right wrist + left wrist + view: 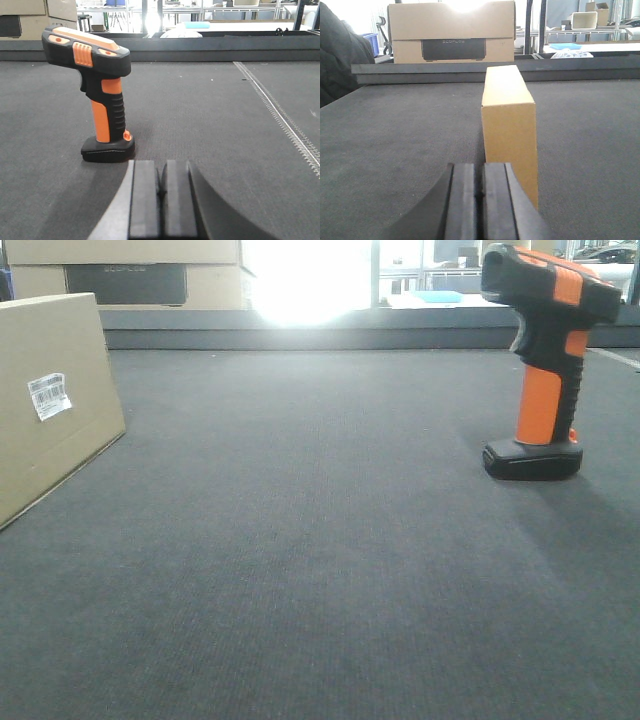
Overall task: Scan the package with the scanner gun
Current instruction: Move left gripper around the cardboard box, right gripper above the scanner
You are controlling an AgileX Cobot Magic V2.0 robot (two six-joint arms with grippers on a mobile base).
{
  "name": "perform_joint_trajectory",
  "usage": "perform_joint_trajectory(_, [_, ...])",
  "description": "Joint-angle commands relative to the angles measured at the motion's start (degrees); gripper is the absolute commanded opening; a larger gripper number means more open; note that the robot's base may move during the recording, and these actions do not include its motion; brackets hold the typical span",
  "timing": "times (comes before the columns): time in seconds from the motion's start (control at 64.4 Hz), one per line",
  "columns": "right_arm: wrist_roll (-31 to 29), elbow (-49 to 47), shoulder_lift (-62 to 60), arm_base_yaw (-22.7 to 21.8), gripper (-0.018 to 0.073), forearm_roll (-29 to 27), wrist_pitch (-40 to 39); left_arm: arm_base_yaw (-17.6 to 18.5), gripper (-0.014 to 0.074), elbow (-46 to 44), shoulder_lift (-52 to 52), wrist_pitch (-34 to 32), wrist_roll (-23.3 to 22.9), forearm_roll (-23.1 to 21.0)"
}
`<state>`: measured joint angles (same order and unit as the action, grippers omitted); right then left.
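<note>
The package (50, 400), a plain brown box with a small white barcode label (49, 396), stands at the left edge of the front view. In the left wrist view the package (509, 120) is seen end-on, just ahead and slightly right of my left gripper (480, 197), which is shut and empty. The scanner gun (545, 360), black with an orange handle, stands upright on its base at the right. In the right wrist view the scanner gun (100, 95) is ahead and to the left of my right gripper (161, 192), also shut with nothing in it.
Dark grey carpeted table (320, 570) with a raised back ledge (300, 330). Stacked cardboard boxes with a dark panel (451, 32) sit behind the ledge. A stitched seam (280, 117) runs along the carpet on the right. A dark cloth shape (340, 55) lies at the left.
</note>
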<state>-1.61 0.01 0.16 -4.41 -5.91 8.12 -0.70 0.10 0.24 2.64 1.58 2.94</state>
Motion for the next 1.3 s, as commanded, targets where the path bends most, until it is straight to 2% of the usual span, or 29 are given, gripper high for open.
perform_joint_trajectory(0.0, [-0.09,-0.01,-0.16,0.13,-0.0151,0.25,-1.20,0.25,-0.0111,-0.10,-0.24,-1.07,-0.28,-0.19])
perform_joint_trajectory(0.87, [-0.09,-0.01,-0.16,0.11,-0.0151,0.25,-1.20,0.25,-0.0111,-0.10,-0.24,-1.07,-0.28,-0.19])
perform_joint_trajectory(1.289, [-0.09,-0.01,-0.16,0.11,-0.0151,0.25,-6.62,0.25,-0.0111,-0.10,-0.24,-8.60,-0.28,-0.27])
